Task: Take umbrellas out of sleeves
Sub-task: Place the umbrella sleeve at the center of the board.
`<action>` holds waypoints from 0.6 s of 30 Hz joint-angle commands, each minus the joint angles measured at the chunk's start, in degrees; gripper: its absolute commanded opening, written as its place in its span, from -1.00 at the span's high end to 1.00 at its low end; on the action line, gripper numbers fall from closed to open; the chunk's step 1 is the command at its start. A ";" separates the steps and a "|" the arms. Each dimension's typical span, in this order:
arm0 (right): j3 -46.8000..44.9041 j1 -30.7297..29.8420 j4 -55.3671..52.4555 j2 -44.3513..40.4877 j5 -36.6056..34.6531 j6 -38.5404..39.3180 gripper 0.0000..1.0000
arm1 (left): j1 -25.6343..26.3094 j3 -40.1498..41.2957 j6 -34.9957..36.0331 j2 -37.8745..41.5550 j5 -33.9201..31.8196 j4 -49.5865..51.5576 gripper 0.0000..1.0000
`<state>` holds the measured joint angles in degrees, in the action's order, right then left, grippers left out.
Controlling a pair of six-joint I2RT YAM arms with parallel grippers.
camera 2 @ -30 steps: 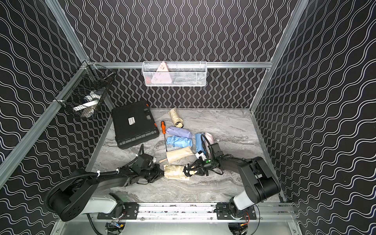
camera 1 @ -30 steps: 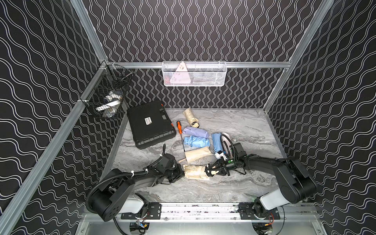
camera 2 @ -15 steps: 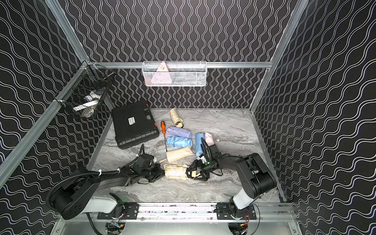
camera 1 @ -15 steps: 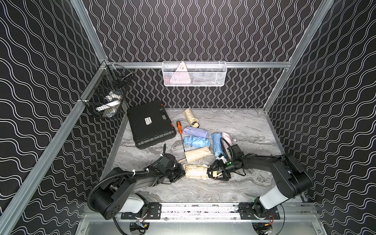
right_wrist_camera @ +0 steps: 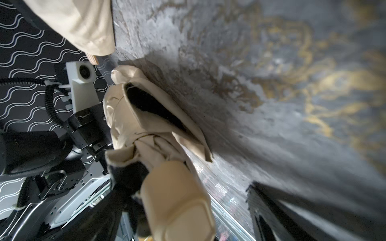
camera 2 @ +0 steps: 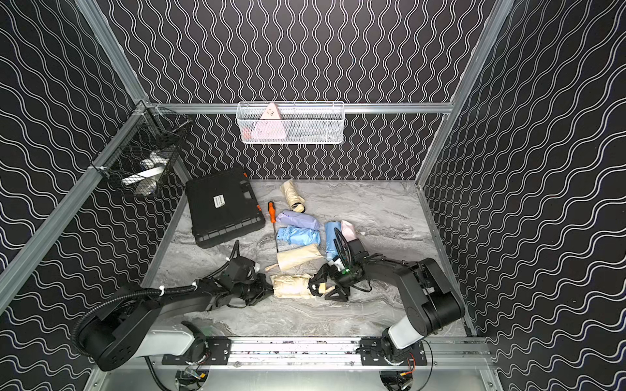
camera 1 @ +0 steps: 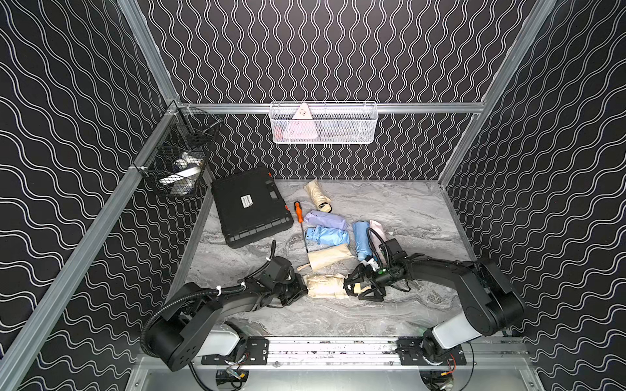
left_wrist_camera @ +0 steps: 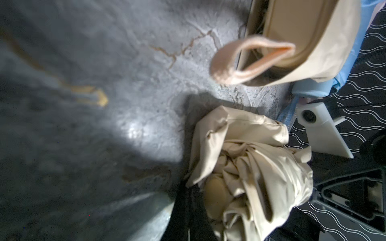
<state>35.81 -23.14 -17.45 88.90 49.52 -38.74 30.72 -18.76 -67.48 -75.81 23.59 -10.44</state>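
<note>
The table is a grey marbled slab set in a booth of black walls covered in white wavy lines, framed by aluminium rails. A white wire basket hangs on the back rail and a black wire basket on the left-hand wall. At the back left of the table lies a black case, with an orange-handled screwdriver just beside it. Near the middle the umbrellas and sleeves lie close together: a cream umbrella farthest back, then a lilac one, a light blue one, a flat cream piece, and to their right another light blue one touching a pink one. At the front, between the two arms, lies a second cream umbrella with its crumpled cream sleeve loose around it, the sleeve's mouth gaping in the right wrist view. The left gripper is clamped tight on the cream sleeve at its left end. The right gripper stands wide, its jaws on either side of the umbrella's stubby handle without pressing it.
</note>
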 commanded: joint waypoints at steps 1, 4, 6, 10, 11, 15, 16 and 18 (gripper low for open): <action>0.15 0.47 -9.73 -0.87 -14.24 3.12 -0.88 | 0.00 0.44 0.72 1.01 -2.37 6.33 0.94; -0.60 1.30 -11.19 -2.75 -15.25 3.56 -0.88 | -0.12 0.50 0.96 1.83 -2.59 7.17 0.91; -1.06 1.47 -11.26 -4.26 -15.16 3.59 -0.89 | -0.12 0.44 1.30 2.19 -2.59 7.87 0.87; -0.76 1.51 -12.44 -6.46 -15.97 4.00 -0.88 | -0.17 0.27 1.65 2.75 -2.50 8.72 0.54; -0.41 1.51 -13.20 -7.08 -16.52 4.30 -0.88 | -0.22 0.04 1.94 2.95 -2.58 9.24 0.39; 2.09 1.59 -18.05 -9.84 -19.74 6.56 -0.88 | -0.29 -1.89 4.38 5.17 -3.41 13.85 -0.06; 3.01 1.56 -19.35 -10.52 -20.76 7.09 -0.88 | -0.30 -2.59 5.20 5.82 -3.62 15.38 -0.14; 5.42 1.52 -22.45 -11.91 -23.37 8.31 -0.88 | -0.31 -4.66 7.56 7.92 -4.77 19.89 -0.36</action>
<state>38.98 -21.54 -33.98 78.39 31.97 -33.34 30.48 -21.61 -64.01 -69.58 21.87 -0.19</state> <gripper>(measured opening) 0.941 0.645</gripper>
